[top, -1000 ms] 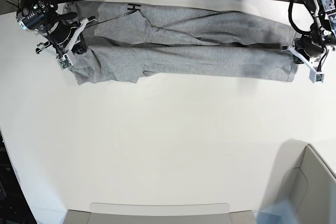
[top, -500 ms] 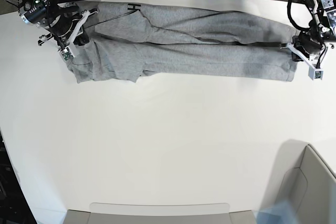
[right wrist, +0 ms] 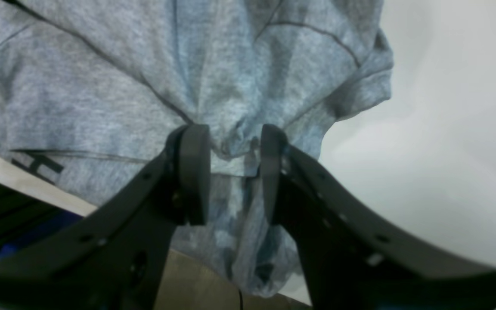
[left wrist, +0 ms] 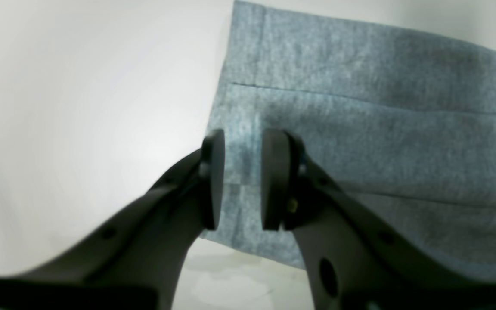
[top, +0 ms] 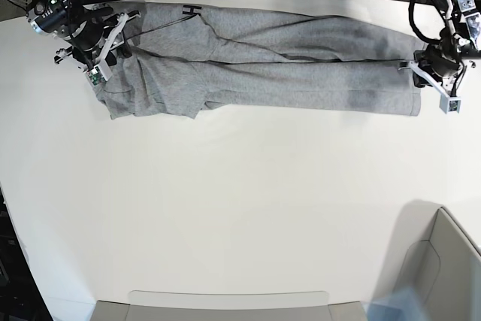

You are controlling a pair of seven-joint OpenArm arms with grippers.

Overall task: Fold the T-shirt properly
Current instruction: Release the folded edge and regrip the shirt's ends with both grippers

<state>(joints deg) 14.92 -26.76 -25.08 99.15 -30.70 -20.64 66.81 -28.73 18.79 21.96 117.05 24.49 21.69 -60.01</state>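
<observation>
The T-shirt [top: 263,65] lies stretched between left gripper [left wrist: 243,181] and right gripper [right wrist: 234,172], both spread, seemingly unclamped.

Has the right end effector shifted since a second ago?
Yes. In the base view the right end effector has moved toward the table's far edge.

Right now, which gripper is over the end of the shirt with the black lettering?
The right gripper, over the bunched sleeve end of the T-shirt beside the black lettering. The left gripper hovers over the plain, flat hem end.
</observation>
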